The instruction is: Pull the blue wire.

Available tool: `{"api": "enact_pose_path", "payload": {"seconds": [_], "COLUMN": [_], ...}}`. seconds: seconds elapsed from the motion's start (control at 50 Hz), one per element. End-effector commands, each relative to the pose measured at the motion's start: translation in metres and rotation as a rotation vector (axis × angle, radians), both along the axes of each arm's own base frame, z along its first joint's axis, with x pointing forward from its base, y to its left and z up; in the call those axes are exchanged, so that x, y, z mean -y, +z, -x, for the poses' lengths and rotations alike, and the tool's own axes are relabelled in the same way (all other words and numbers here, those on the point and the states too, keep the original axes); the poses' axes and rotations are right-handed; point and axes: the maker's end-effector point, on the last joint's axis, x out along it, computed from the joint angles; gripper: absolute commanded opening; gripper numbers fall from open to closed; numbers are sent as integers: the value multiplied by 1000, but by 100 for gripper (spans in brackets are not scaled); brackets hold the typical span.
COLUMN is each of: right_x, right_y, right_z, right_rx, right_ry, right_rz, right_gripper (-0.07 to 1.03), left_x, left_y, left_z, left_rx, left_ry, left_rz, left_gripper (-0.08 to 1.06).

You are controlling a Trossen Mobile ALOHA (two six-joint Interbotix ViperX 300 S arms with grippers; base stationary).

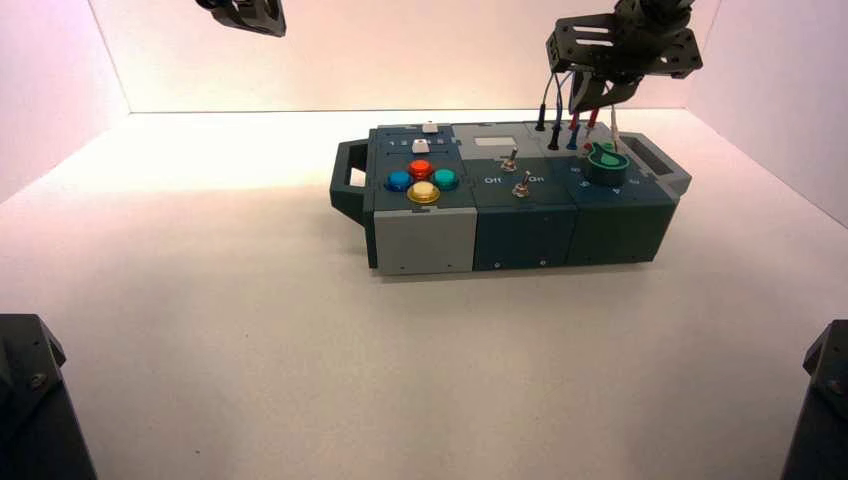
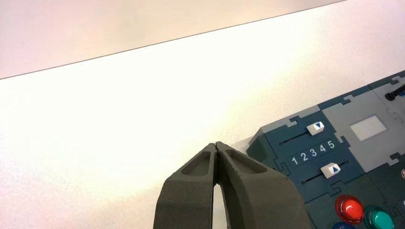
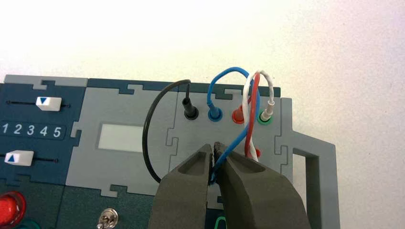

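Note:
The blue wire arches up from its blue plug, which sits in a socket at the box's far edge. It then runs down into my right gripper, which is shut on the wire just above the box top. In the high view the right gripper hangs over the wire sockets at the box's far right, with a blue plug below it. My left gripper is shut and empty, parked high at the far left, away from the box.
A black wire, a red wire and a white wire loop beside the blue one. The green knob sits just in front of the sockets. Toggle switches, coloured buttons and sliders lie further left.

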Motion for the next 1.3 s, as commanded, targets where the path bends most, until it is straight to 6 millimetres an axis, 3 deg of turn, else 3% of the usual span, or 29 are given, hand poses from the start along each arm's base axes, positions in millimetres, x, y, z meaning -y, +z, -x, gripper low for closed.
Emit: {"api": "enact_pose_path", "payload": {"seconds": [0.02, 0.4, 0.86, 1.12, 1.2, 1.3], "right_x": [-1, 2, 6, 8, 8, 8], "right_y": [13, 26, 72, 70, 72, 78], "right_z": [-9, -14, -25, -20, -19, -19], "right_rx": [40, 21, 68, 57, 63, 78], "right_ry": [-2, -14, -28, -33, -32, -33], "right_rz": [-10, 18, 45, 44, 43, 38], "right_gripper": [-2, -2, -2, -2, 0, 12], "left_x": [-2, -2, -2, -2, -2, -2], "left_y": [16, 15, 16, 15, 16, 15], "left_z": [-4, -4, -4, -4, -4, -4], "left_rx": [44, 43, 44, 43, 44, 43], "left_ry": [4, 4, 4, 4, 4, 4], "left_rz": [7, 7, 7, 7, 7, 7], "left_gripper": [-3, -3, -3, -3, -3, -3]}}
